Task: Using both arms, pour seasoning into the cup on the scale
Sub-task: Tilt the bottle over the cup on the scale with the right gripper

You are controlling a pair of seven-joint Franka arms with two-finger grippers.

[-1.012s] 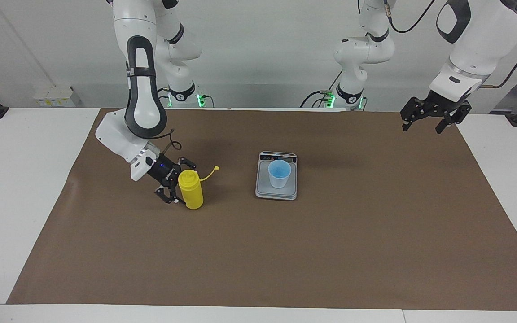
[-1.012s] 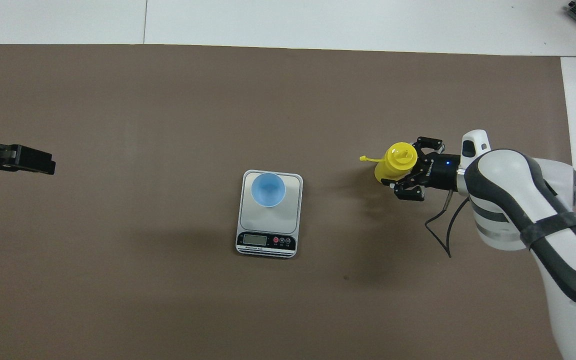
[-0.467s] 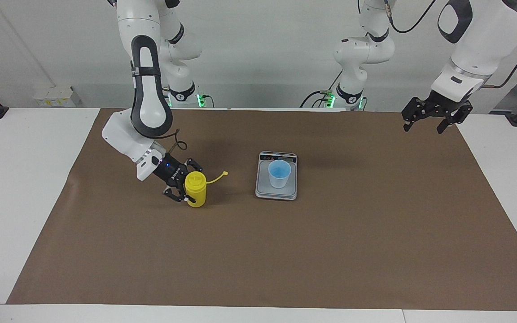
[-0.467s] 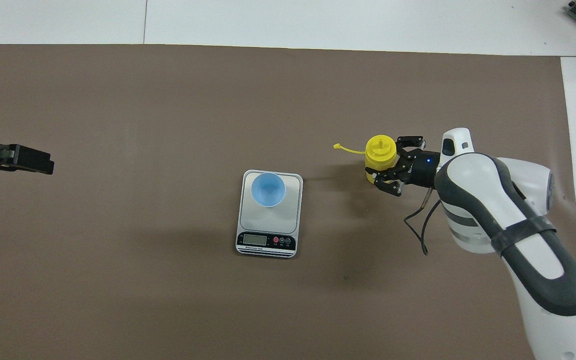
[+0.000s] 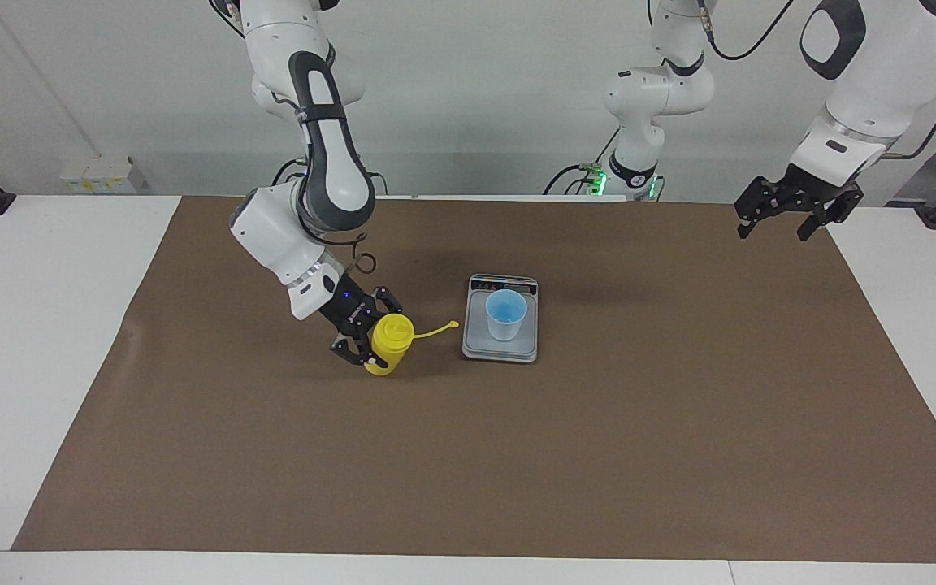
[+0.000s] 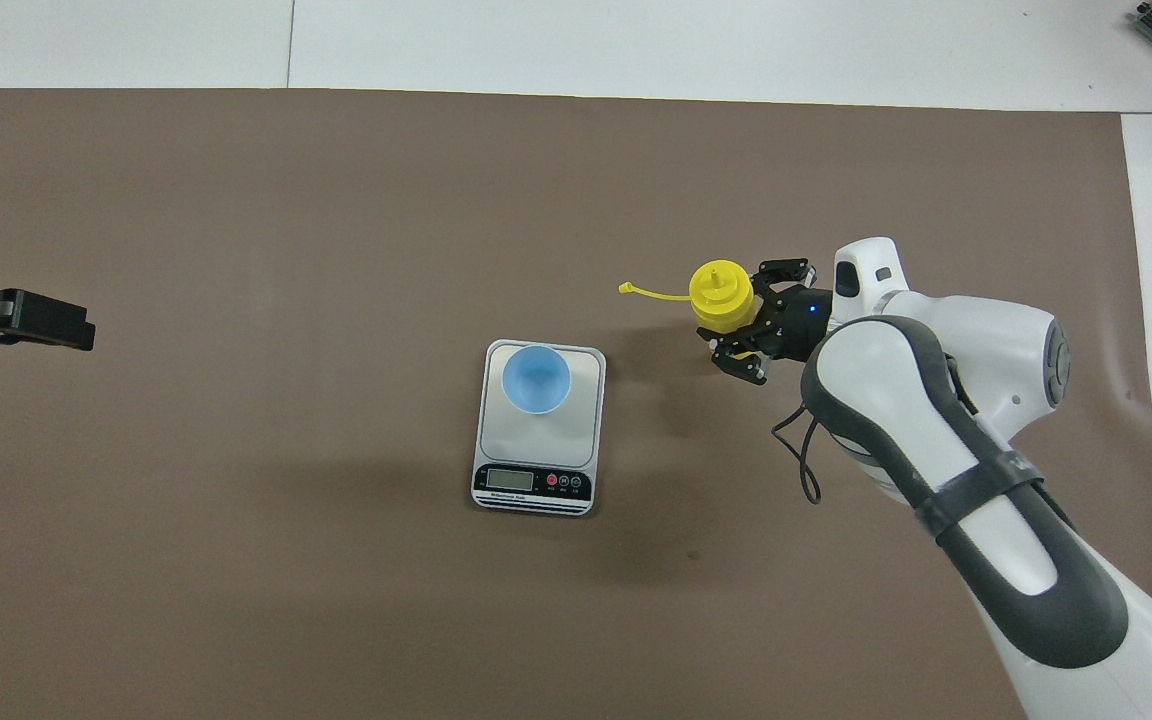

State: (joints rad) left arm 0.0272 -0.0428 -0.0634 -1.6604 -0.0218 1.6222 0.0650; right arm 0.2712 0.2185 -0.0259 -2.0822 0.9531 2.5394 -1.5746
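Observation:
My right gripper [image 5: 370,333] is shut on the yellow seasoning bottle [image 5: 391,335] and holds it tilted, low over the brown mat, beside the scale toward the right arm's end of the table. It also shows in the overhead view [image 6: 751,318] with the bottle [image 6: 719,292]. The bottle's cap strap [image 5: 435,329] hangs open toward the scale. The light blue cup [image 5: 505,317] stands upright on the silver-grey scale [image 5: 500,351], also seen from overhead, cup [image 6: 536,380] on scale [image 6: 586,440]. My left gripper [image 5: 789,218] waits open and empty, raised over the mat's edge at the left arm's end.
A brown mat [image 5: 517,455] covers most of the white table [image 5: 29,366]. The scale's dark display strip [image 6: 533,482] is on its edge nearest the robots. A thin black cable [image 6: 801,450] loops from the right wrist.
My right gripper has carried the yellow bottle across the mat toward the scale and tilted it. The left gripper has barely shifted. Cup and scale have not moved.

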